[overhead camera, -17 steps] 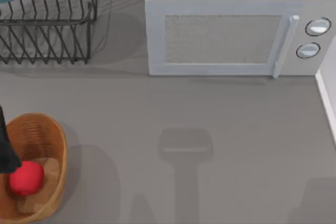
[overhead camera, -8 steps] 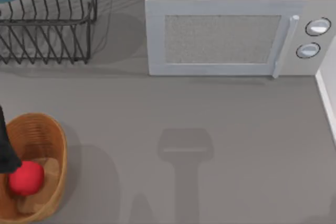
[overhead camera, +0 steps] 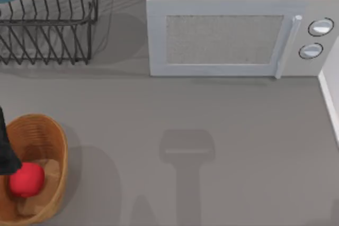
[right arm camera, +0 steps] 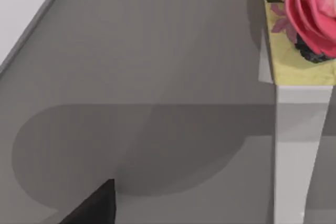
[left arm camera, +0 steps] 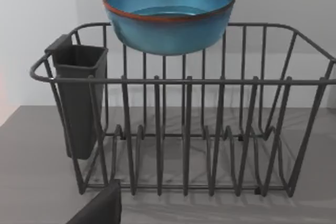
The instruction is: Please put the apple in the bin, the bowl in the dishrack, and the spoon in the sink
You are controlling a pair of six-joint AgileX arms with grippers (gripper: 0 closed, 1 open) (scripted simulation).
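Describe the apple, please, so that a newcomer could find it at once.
Start at the big grey microwave at the back, then look to the table's near left corner, where an orange-brown wicker bin stands. The apple lies inside it: small, round and bright red, the one red thing on the table.

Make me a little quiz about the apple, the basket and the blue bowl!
1. True or false: the apple lies inside the bin.
2. Where is the bowl? A) on the table B) up at the top of the dishrack C) inside the microwave
3. Fill in: the dark cup hanging on the dishrack's side looks ____.

Key: 1 true; 2 B; 3 empty.
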